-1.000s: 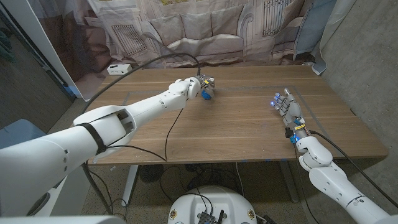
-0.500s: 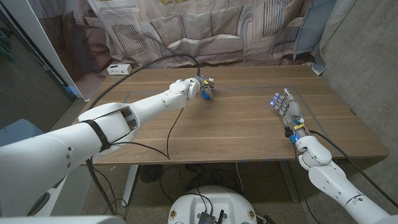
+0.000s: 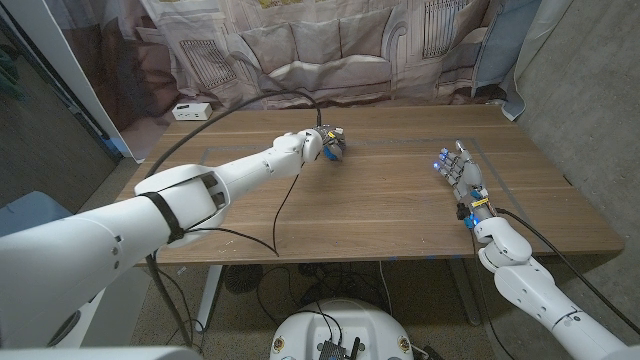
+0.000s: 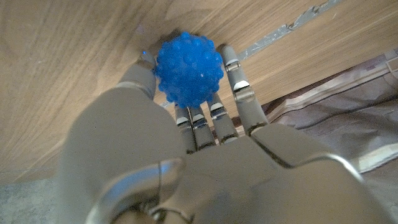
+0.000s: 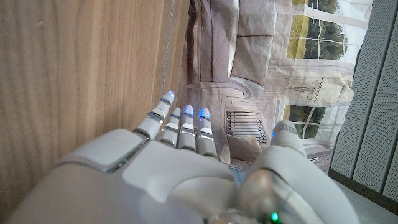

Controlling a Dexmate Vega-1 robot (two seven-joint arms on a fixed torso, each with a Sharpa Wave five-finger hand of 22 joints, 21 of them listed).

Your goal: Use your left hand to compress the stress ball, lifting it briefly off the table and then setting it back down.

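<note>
Stress ball (image 4: 187, 68) between left hand (image 4: 205, 155) fingers (image 4: 238, 81); right hand (image 3: 464, 178) empty, fingers apart

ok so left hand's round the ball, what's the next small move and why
Probably close the fingers on the ball before lifting. The left hand has fingers on both sides of it, yet the ball looks round, not squashed. The right hand waits apart, holding nothing.

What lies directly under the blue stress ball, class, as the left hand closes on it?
In the left wrist view, wooden table shows behind the stress ball, not yet gripped by the left hand. Whether ball and wood touch is hidden by the fingers.
</note>
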